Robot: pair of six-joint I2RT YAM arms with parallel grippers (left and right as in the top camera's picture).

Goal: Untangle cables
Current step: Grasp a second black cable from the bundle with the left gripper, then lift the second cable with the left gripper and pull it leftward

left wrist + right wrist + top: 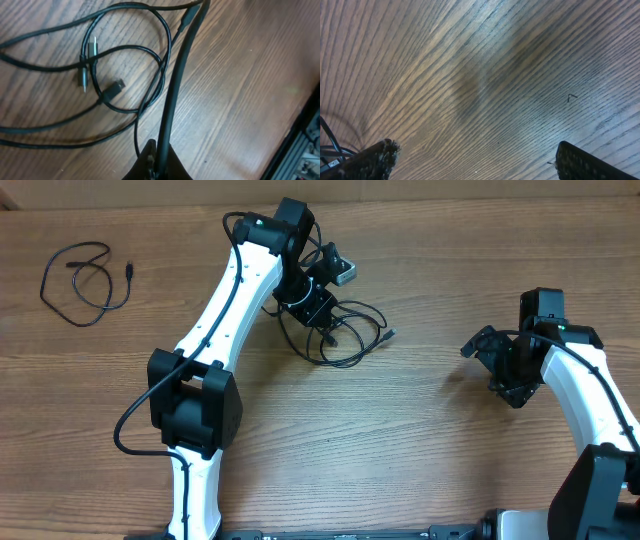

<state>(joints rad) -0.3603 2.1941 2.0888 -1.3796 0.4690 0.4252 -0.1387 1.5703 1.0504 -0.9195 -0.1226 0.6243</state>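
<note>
A tangle of black cables point(345, 330) lies at the table's upper middle. My left gripper point(318, 308) sits over the tangle and is shut on a thick black cable point(172, 95) that runs up from its jaws point(157, 157). Thinner loops with plug ends point(114, 89) lie to its left in the left wrist view. A separate thin black cable point(85, 280) lies coiled at the far left. My right gripper point(497, 365) is open and empty over bare wood point(480, 90) at the right.
The wooden table point(400, 440) fills the views. The table's right edge with dark gear beyond it shows in the left wrist view point(305, 135). The left arm's own black lead point(130, 430) hangs by its base.
</note>
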